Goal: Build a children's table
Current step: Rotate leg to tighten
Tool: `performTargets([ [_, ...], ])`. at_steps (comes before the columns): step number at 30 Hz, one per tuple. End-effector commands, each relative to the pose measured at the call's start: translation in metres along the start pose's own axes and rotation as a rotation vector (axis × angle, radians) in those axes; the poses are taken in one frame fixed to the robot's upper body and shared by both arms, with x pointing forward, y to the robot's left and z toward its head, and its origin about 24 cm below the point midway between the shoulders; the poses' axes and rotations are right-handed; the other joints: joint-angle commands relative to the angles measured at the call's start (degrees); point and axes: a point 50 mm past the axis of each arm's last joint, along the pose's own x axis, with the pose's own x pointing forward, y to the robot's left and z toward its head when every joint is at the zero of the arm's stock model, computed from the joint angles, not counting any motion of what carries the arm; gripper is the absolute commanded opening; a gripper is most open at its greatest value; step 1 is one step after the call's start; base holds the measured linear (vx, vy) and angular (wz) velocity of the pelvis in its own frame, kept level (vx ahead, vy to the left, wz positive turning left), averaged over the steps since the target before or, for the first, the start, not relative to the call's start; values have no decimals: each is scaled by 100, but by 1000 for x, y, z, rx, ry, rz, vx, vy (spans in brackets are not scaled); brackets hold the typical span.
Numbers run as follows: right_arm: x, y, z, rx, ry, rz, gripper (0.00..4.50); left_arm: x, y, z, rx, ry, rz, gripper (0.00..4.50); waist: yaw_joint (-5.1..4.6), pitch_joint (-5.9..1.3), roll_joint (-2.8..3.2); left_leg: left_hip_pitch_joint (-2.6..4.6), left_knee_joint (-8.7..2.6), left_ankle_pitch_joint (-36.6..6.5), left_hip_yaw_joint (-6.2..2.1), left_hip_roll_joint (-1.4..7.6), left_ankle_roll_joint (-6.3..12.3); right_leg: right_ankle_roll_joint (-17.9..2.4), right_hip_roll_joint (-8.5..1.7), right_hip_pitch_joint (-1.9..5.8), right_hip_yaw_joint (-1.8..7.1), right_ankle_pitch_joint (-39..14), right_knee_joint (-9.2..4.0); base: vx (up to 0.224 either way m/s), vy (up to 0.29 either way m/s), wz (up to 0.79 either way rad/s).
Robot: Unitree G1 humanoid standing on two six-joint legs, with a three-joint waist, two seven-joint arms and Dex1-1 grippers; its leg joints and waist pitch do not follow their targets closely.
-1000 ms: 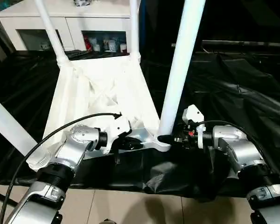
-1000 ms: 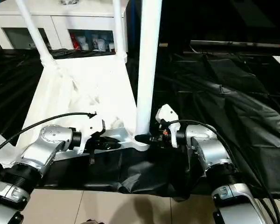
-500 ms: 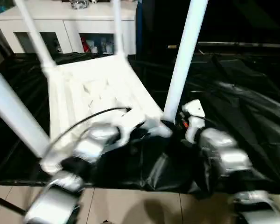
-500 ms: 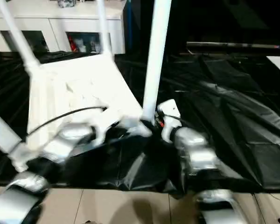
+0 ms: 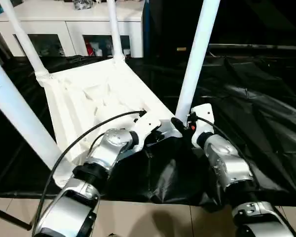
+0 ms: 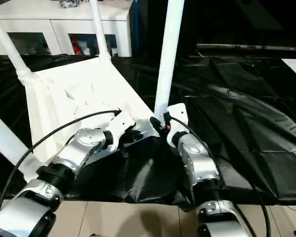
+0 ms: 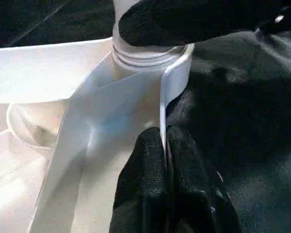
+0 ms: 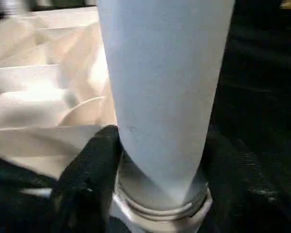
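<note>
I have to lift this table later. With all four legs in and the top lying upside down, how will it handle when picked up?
Probably light: the tabletop is thin ribbed plastic. Likely stiff, since the ribs brace it. The long legs standing up may make it unwieldy, and one could wobble if its socket isn't tight.
</note>
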Motion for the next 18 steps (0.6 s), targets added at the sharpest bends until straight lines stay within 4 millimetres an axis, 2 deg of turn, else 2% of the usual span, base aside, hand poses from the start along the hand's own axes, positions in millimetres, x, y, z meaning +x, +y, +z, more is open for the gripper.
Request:
performTargets([
  [1,2,15,-4,-35,55,164,307,-5,-1,9,22,-96,-44,0,19,-381,-90,70,-373,-1596,-9,62,209,-1083,-240,274,161,-1618,-444,0,0,0],
  [2,-3,12,-3,-85,78,235,307,-10,-1,6,22,-93,-73,0,14,-377,-114,68,-377,-1620,-7,74,208,-1089,-238,275,159,-1626,-438,0,0,0],
  [5,-12,5,0,-139,94,311,307,-17,0,2,34,-94,-112,0,34,-370,-96,77,-370,-1649,-1,88,227,-1108,-246,263,168,-1691,-436,0,0,0],
  [6,-14,2,2,-146,96,321,307,-19,0,1,27,-97,-130,0,34,-369,-127,73,-370,-1630,5,89,233,-1115,-248,262,168,-1704,-439,0,0,0],
  [9,-21,-5,7,-156,92,374,307,-27,-2,-1,37,-106,-190,0,48,-372,-116,82,-366,-1603,5,96,234,-1153,-252,259,166,-1733,-423,0,0,0],
  [14,-28,-12,15,-180,86,426,307,-38,-5,-8,48,-90,-272,0,71,-384,-98,80,-355,-1472,18,113,275,-1288,-236,246,171,-1393,-373,0,0,0],
  [18,-31,-12,14,-178,122,496,307,-45,-7,-11,35,-92,-309,0,94,-390,-133,72,-342,-1340,28,118,319,-1343,-239,255,171,-1210,-343,0,0,0],
])
